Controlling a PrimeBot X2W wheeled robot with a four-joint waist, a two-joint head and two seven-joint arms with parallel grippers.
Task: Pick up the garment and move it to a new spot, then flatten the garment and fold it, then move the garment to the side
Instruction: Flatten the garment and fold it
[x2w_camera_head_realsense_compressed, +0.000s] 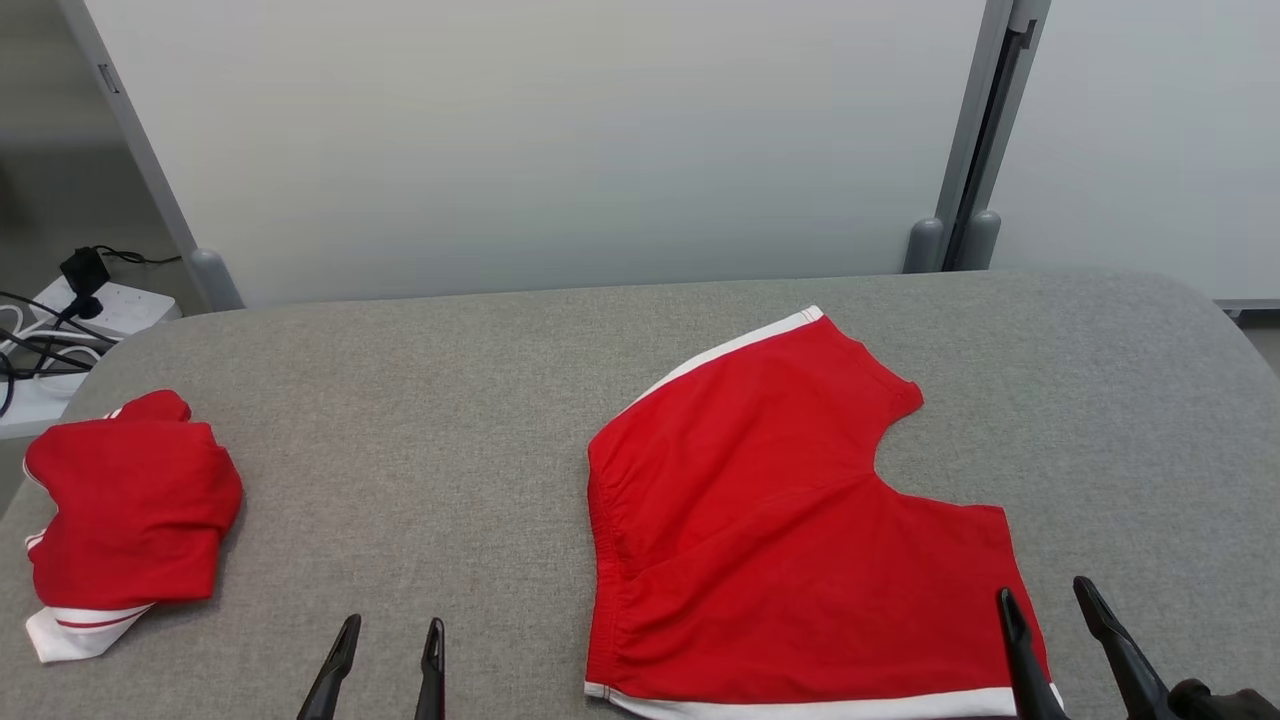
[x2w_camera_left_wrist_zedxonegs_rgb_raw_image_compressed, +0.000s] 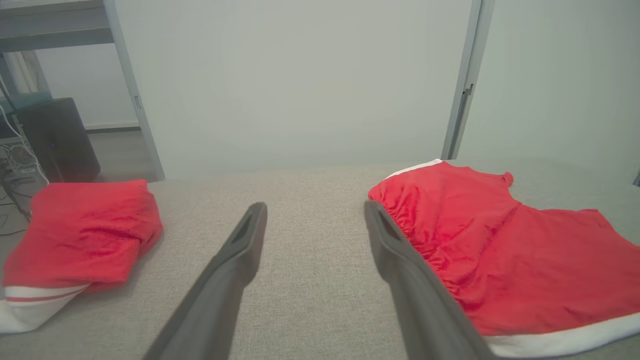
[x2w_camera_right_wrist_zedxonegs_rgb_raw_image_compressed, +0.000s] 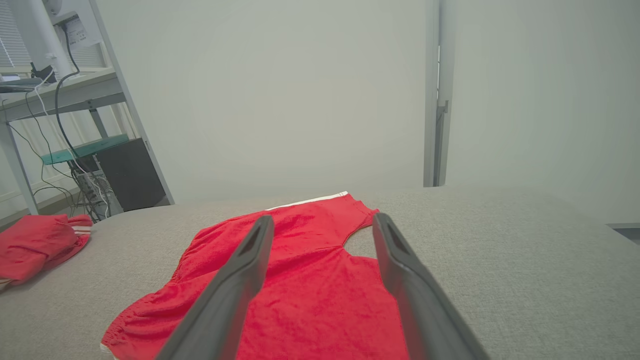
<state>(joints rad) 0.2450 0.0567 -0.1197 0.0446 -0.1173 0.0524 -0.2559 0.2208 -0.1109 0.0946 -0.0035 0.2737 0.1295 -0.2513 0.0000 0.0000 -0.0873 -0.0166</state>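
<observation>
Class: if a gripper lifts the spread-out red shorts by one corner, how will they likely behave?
The shorts lie limp with a gathered waistband, so they would probably droop and fold. The cloth looks thin, probably light. On the textured table they likely drag rather than slide.

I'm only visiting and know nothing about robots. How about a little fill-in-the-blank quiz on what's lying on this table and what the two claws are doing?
1. The shorts spread flat on the grey table are ____ with white trim.
2. The bundled garment lies toward the robot's ____ side of the table.
3. The left gripper and the right gripper both stand ____, holding nothing.

Missing words: red; left; open.
</observation>
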